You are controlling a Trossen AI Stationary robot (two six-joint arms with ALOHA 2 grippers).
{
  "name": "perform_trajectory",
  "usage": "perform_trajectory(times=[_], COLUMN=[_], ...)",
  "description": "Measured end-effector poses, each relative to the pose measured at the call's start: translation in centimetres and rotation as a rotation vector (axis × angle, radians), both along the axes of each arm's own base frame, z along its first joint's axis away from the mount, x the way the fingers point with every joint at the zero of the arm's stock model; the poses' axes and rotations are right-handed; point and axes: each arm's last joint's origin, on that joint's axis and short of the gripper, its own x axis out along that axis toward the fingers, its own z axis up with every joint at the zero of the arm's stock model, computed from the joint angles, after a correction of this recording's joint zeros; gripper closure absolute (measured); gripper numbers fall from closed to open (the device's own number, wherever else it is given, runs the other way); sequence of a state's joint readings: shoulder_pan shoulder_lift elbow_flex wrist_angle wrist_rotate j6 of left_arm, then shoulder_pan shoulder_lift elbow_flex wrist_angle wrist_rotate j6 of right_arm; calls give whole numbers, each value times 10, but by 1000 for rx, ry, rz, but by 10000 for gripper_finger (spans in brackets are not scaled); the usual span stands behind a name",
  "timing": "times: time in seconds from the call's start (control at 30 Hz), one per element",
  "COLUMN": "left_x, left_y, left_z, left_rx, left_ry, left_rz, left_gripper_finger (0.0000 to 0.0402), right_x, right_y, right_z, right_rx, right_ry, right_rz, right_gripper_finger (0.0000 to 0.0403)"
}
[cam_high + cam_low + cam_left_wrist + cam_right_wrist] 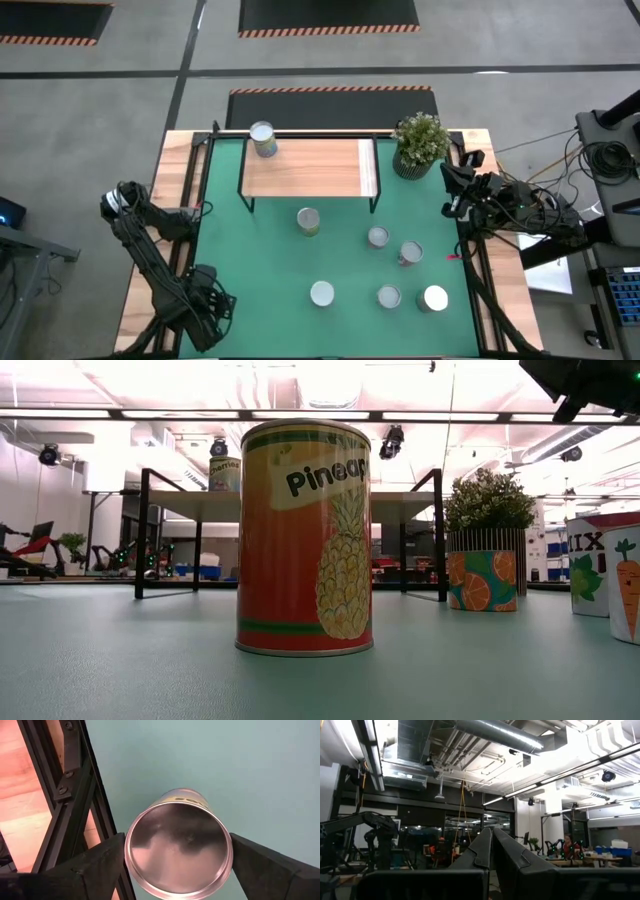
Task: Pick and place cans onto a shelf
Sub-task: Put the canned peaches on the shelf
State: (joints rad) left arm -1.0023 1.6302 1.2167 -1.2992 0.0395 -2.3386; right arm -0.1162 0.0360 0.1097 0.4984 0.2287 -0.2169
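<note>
Looking at the left wrist feed: left gripper point(177, 844) sits over a tin can point(177, 851) that stands upright on the green mat point(240, 765), right by the black frame rail point(75, 795) at the mat's left edge. Fingers point(95, 867) are spread wide, one on each side of the can and right at its wall. I can't tell if they bear on it, so I'm calling it not gripped. From above the arm hides this can.

Right gripper point(491, 851) is clenched on nothing and parked at the table's right edge near the potted plant point(420, 145).

Handling, my read:
- Rigid steel cylinder. It won't deform, so a firm squeeze is fine.
- Smooth label sides are likely slippery. If it's full it's fairly heavy, so a light pinch may let it slide.
- Take it across the full diameter, mid-height or lower, pads square to the wall. Off-centre and it squirts out or tips.
- The rail is close to one finger. Watch for a snag.

Shelf point(310, 168) holds one can point(263, 138) at its back-left corner, with plenty of free board beside it.
</note>
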Motion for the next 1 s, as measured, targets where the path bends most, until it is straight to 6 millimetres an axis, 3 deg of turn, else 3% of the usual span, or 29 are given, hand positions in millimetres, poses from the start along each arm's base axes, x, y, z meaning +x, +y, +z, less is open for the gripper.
perform_trajectory(times=[0.33, 0.57, 0.73, 1.0], left_x=[5, 40, 75, 125], left_y=[-3, -1, 20, 78], left_z=[11, 59, 98, 150], left_rx=[-38, -98, -4, 164], left_ry=[-24, -212, -357, -380], left_rz=[-13, -87, -246, -506], left_gripper_finger=[96, 95, 95, 95], right_x=[0, 0, 0, 0], right_y=[0, 0, 0, 0], right_z=[0, 0, 0, 0], right_rx=[6, 6, 6, 10], right_ry=[-2, -2, -1, -1], right_rz=[4, 4, 4, 6], right_gripper_finger=[394, 394, 394, 394])
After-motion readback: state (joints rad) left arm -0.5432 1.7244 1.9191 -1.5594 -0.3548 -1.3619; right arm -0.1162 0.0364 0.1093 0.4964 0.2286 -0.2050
